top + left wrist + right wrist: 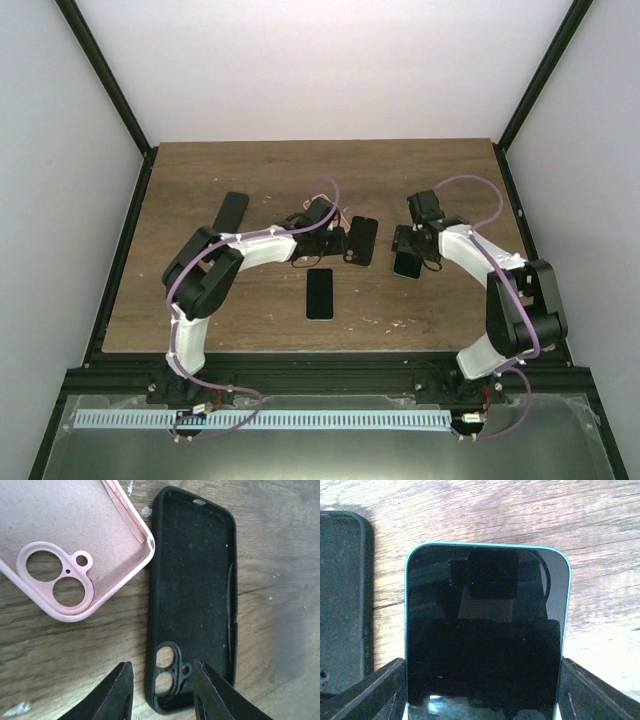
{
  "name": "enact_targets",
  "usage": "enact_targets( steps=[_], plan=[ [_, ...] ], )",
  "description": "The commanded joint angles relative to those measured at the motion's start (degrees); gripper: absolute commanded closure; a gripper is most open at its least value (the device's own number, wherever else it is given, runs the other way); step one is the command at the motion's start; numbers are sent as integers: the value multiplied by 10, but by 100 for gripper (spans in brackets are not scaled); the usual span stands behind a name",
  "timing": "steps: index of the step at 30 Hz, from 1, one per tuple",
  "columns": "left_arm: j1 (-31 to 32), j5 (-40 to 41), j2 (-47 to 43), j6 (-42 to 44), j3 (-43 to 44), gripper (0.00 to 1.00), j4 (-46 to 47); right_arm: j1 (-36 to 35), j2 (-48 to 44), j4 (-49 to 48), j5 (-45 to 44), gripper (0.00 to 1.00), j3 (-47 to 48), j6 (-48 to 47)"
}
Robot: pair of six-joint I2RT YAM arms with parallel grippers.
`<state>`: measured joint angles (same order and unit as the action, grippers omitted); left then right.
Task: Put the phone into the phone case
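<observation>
at the far left of the wooden surface point(200, 300) a dark flat item point(231, 212) lies on its own, well apart from the rest; whether it is a phone or a case cannot be told. the left arm reaches in towards the middle, and its wrist view shows a pink case point(75, 525) lying hollow side up, one corner just beside the long edge of the black case point(195, 580). the black case also lies hollow side up, flat on the wood. the left gripper point(162, 665) hangs over its camera-hole end with the fingers point(117, 695) apart: one finger stands over bare wood just outside the case's edge, the other over the case itself, so nothing is clenched. nearer the arm bases, between the two arms, a second phone point(319, 293) lies flat, dark face up. to the right of the black case, the right gripper point(482, 662) grasps the phone point(485, 630), a teal-edged one with its screen up, one finger pressed against each long side. the phone sits just beside the black case, apart from it.
</observation>
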<state>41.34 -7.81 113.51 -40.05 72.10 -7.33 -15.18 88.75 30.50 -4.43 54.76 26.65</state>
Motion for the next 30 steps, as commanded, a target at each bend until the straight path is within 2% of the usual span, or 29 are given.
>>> enact_targets(
  steps=[1,16,20,26,30],
  plan=[
    [0,16,36,7,24,65,-6,1,-31,-6,-17,35,0,4],
    [20,10,63,14,40,71,-14,2,-86,-7,-1,35,-29,15],
    [30,29,62,12,48,80,-43,2,-95,1,6,35,-30,16],
    [48,43,22,4,25,100,-74,2,-125,14,27,36,-39,12],
    [75,55,-5,-10,2,100,-92,2,-154,12,63,35,-61,12]
  ],
)
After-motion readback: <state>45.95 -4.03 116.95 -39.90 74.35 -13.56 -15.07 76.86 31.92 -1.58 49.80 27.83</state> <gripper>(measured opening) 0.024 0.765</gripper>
